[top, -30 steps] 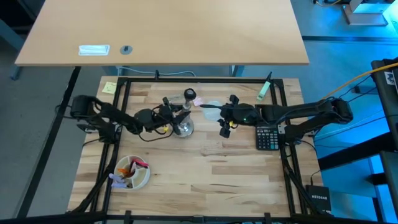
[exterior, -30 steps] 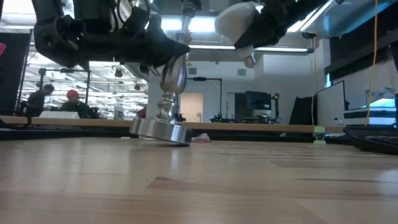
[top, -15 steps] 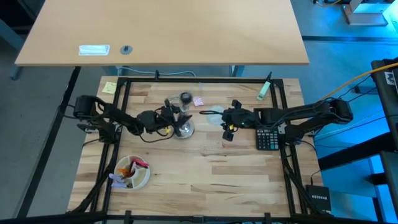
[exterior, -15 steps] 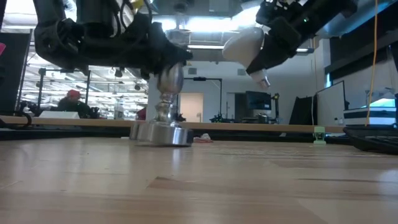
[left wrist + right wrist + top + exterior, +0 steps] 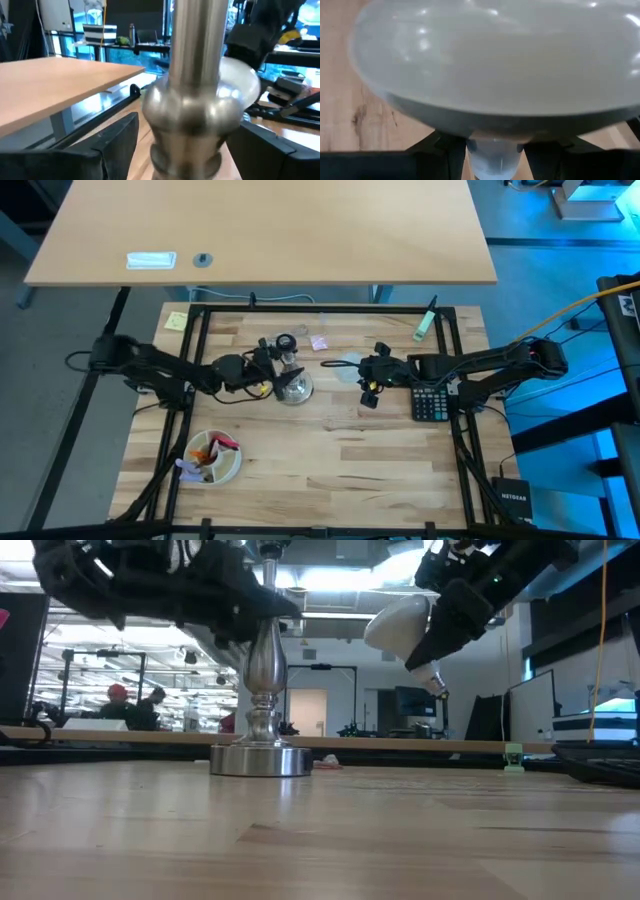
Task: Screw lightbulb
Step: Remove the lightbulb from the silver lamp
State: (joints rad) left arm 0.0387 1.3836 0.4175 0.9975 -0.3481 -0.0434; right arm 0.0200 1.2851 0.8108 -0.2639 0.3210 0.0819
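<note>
The silvery stand (image 5: pixel 262 680) is upright on the wooden table, its round foot (image 5: pixel 261 759) flat on the boards and its black socket (image 5: pixel 285 342) on top. My left gripper (image 5: pixel 270 370) is open, with one finger (image 5: pixel 119 141) on each side of the stand's stem (image 5: pixel 194 75) and a gap showing at both. The white lightbulb (image 5: pixel 397 624) hangs in the air to the right of the stand, with my right gripper (image 5: pixel 364 372) shut on it. Its screw base (image 5: pixel 435 683) points down and away from the stand. My right gripper pinches the lightbulb's narrow neck (image 5: pixel 495 150) between its two fingers, just below the globe (image 5: pixel 495 55). The fingers lie across the neck. The bulb is lifted clear of the table and tilted, globe toward the stand, with the tip of the screw base sticking out below the fingers.
A black calculator (image 5: pixel 430 400) lies under the right arm. A bowl of small parts (image 5: pixel 213 457) sits near the front left. A green marker (image 5: pixel 425 323), a pink note (image 5: pixel 319 342) and a yellow note (image 5: pixel 176 321) lie along the far edge. People (image 5: pixel 120 700) show in the room beyond.
My left gripper has opened and let go of the stand's stem. The stand was tilted with one side of its foot raised and now stands upright, flat on the table. My right gripper has come down a little with the lightbulb, whose screw base has swung further away from the stand.
</note>
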